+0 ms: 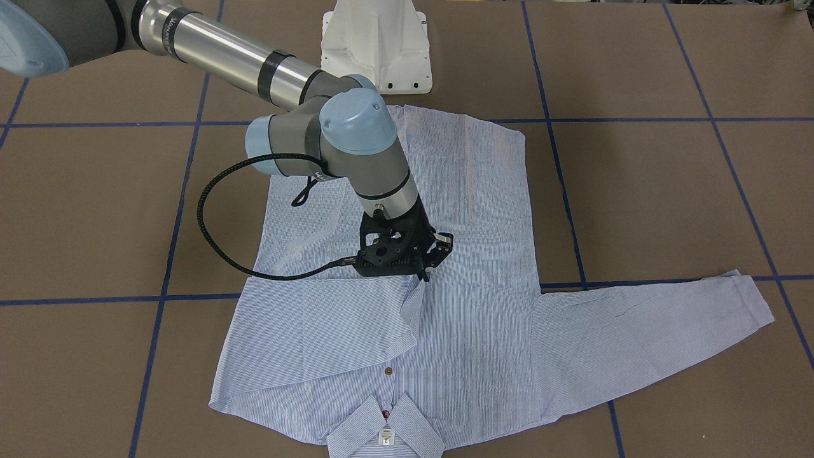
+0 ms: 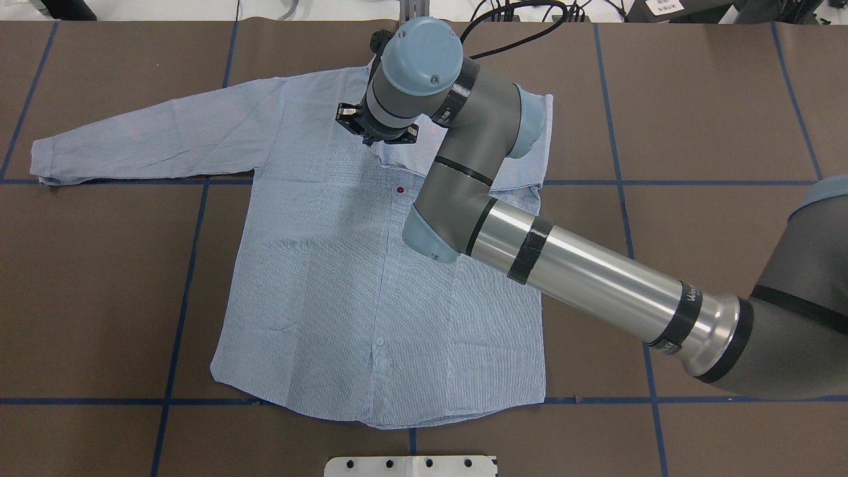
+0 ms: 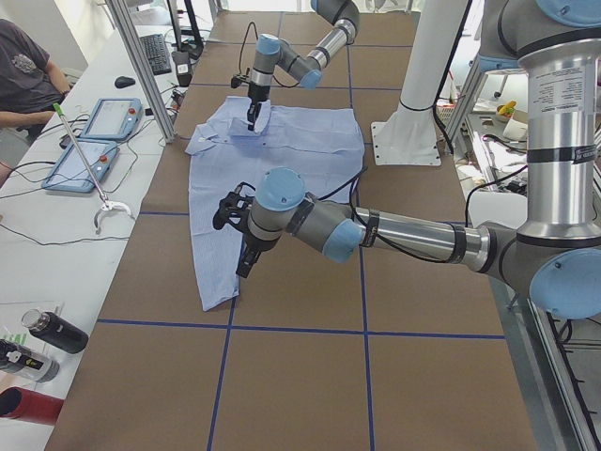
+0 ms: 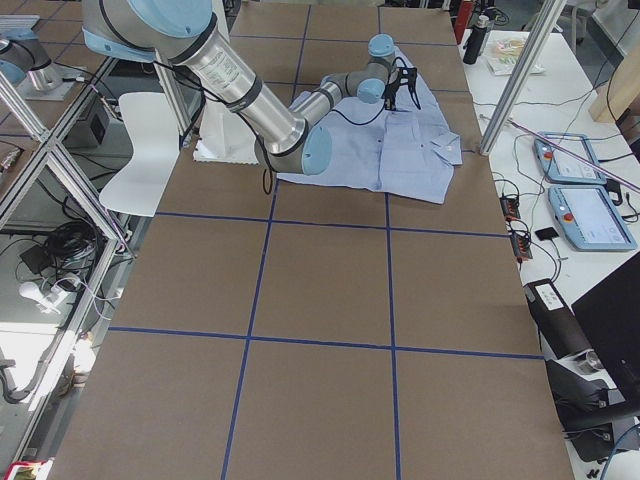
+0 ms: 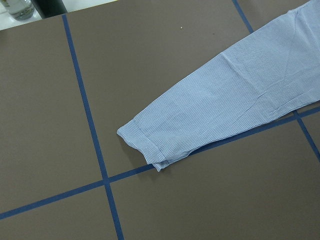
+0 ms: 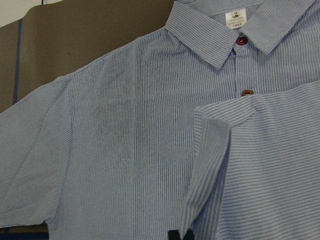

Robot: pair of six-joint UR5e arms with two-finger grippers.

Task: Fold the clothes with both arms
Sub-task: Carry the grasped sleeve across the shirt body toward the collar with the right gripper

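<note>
The shirt (image 2: 344, 278) lies face up on the table (image 2: 695, 99), collar (image 1: 356, 427) away from the robot. The front view shows the right gripper (image 1: 425, 273) pinching the folded-over cuff (image 1: 412, 299); overhead, the wrist hides it. The left gripper (image 3: 246, 261) shows only from the side, above the other sleeve (image 5: 240, 95); it is empty, but I cannot tell whether it is open or closed.

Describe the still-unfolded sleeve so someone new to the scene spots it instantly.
On the brown table with blue tape lines lies a striped shirt. One sleeve runs straight out from its shoulder on the robot's left, flat on bare table, cuff at a tape line. The other sleeve is folded across the chest, pinched by the right gripper.
</note>
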